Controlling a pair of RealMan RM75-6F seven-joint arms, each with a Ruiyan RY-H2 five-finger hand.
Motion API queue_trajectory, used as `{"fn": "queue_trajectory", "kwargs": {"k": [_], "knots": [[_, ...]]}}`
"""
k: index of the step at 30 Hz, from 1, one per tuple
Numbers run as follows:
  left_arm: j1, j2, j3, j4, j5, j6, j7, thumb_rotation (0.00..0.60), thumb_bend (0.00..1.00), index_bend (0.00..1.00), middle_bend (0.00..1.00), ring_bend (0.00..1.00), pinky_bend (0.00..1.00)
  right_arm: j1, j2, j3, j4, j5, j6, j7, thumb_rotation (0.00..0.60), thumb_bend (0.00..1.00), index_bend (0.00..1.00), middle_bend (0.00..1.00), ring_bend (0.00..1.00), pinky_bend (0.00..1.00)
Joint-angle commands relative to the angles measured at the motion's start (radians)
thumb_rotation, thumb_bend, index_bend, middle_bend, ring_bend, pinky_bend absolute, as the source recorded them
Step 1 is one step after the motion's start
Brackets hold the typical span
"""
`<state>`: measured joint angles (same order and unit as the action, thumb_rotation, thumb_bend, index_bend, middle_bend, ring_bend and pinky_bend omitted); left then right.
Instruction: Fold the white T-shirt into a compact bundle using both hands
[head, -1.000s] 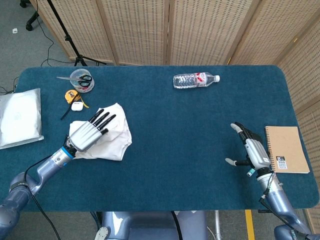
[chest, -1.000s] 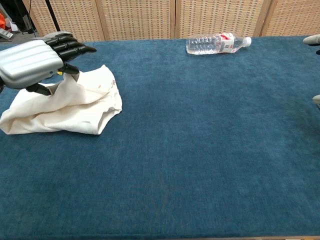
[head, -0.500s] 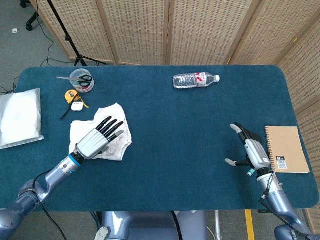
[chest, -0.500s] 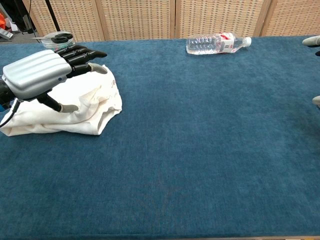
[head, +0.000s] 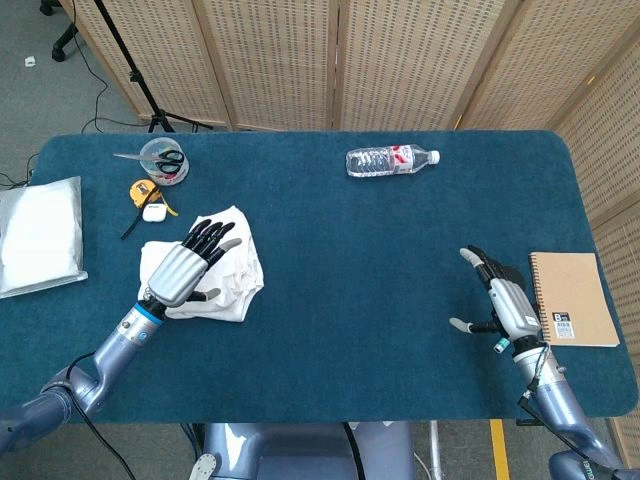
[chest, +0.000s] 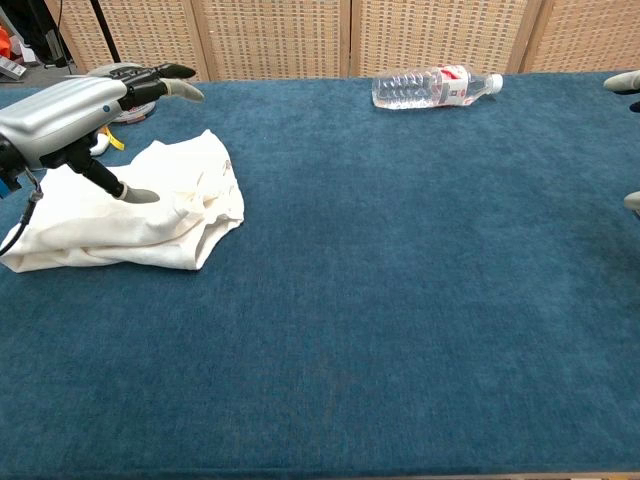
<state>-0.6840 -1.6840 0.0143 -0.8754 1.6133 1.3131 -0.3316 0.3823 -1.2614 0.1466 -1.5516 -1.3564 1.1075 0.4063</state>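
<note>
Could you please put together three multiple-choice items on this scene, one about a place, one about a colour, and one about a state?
1. Where does the water bottle lie on the table?
A. toward the far edge, on its side
B. upright beside the notebook
C. on top of the T-shirt

2. What colour is the notebook cover?
A. green
B. brown
C. black

3. What is the left hand doing?
A. holding the bottle
B. holding the scissors
C. hovering open above the white T-shirt

Answers: 1 A, the head view shows it lying lengthwise toward the far edge. 2 B, the cover beside the right hand is plain brown. 3 C, the chest view shows its fingers extended above the cloth, holding nothing.
</note>
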Motion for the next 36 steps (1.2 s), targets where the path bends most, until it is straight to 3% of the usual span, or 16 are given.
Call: {"fn": "queue_trajectory", "kwargs": {"k": [1,11,21,28,33,36], "knots": [[-0.005,0.017,-0.009,-0.058,-0.017,-0.044,0.007,0.6,0.12,0.0,0.0,0.0,0.0,0.0,0.0,0.0,0.001,0.001,0.0,0.001,0.6,0.0,0.0,0.0,0.0,0.0],[-0.018,-0.086,-0.003,0.031,-0.006,-0.093,0.041,0.6,0.12,0.0,0.0,0.0,0.0,0.001,0.003,0.003,0.007,0.004,-0.003,0.01,0.6,0.0,0.0,0.0,0.0,0.0],[-0.01,-0.139,0.005,0.112,-0.008,-0.119,-0.032,0.6,0.1,0.0,0.0,0.0,0.0,0.003,0.003,0.003,0.009,0.003,-0.007,0.015,0.6,0.0,0.0,0.0,0.0,0.0],[-0.008,-0.106,-0.027,0.091,-0.014,-0.073,-0.084,0.6,0.03,0.0,0.0,0.0,0.0,0.001,0.006,0.001,0.005,-0.005,-0.001,0.016,0.6,0.0,0.0,0.0,0.0,0.0],[0.004,-0.002,-0.084,-0.037,-0.031,0.018,-0.098,0.6,0.0,0.0,0.0,0.0,0.0,0.002,0.004,-0.004,0.007,-0.017,0.003,0.008,0.6,0.0,0.0,0.0,0.0,0.0],[0.025,0.057,-0.123,-0.107,-0.06,0.06,-0.007,0.6,0.0,0.0,0.0,0.0,0.0,0.001,0.004,-0.006,0.006,-0.022,0.006,0.012,0.6,0.0,0.0,0.0,0.0,0.0]]}}
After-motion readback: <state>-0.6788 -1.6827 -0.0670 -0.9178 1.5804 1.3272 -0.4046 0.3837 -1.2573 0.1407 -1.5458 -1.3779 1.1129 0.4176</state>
